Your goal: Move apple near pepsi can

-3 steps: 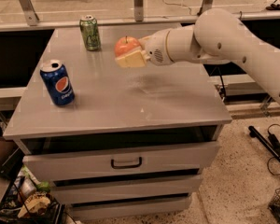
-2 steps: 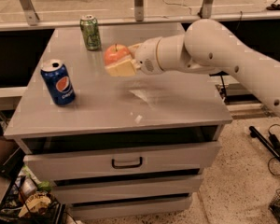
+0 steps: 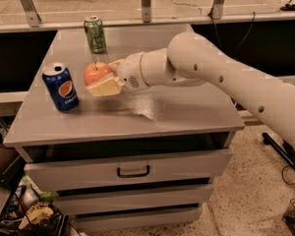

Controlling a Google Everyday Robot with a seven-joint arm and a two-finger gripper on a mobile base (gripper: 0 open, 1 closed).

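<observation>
The orange-red apple (image 3: 96,73) is held between the cream fingers (image 3: 105,88) of my gripper (image 3: 102,77), which is shut on it a little above the grey cabinet top (image 3: 187,109). The blue pepsi can (image 3: 61,87) stands upright at the left front of the top, a short gap to the left of the apple. My white arm reaches in from the right.
A green soda can (image 3: 95,34) stands upright at the back of the top, behind the apple. The cabinet has drawers below with a dark handle (image 3: 133,171). Clutter lies on the floor at the lower left (image 3: 32,215). A railing runs behind.
My gripper has carried the apple leftward and a little lower toward the front, from the middle of the top to close beside the pepsi can. Both cans have stayed put.
</observation>
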